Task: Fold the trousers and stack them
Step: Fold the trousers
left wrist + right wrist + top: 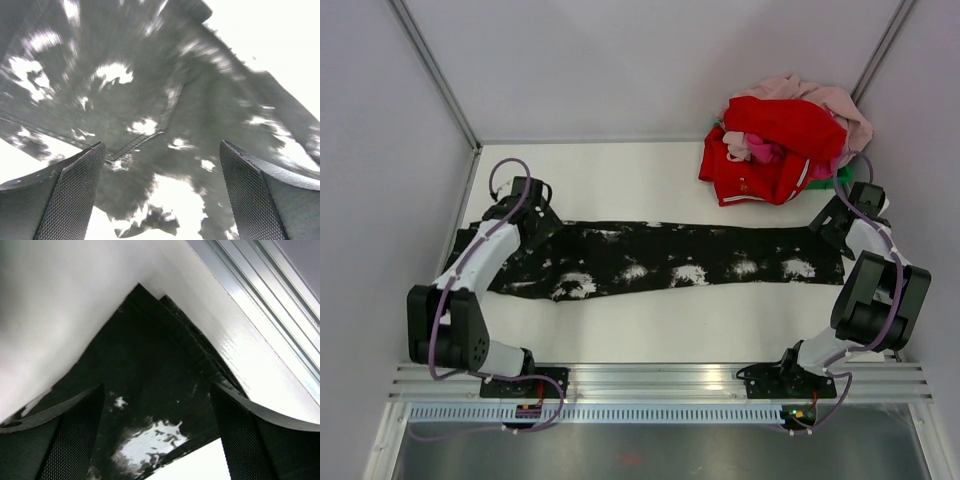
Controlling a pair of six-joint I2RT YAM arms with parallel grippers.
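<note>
The trousers [670,262] lie flat, stretched from the left edge to the right edge across mid-bench. Left gripper [160,150]: fingers spread over the left end. Right gripper [157,390]: fingers spread over the right-end hems.

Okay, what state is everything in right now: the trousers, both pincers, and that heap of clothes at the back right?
trousers: laid flat in one long strip, legs layered, not yet folded short.
left pincer: open, over the trousers' left end.
right pincer: open, over the trousers' right end corner.
red garment: crumpled in a heap, far right.
pink clothes: bunched in the same heap.
</note>
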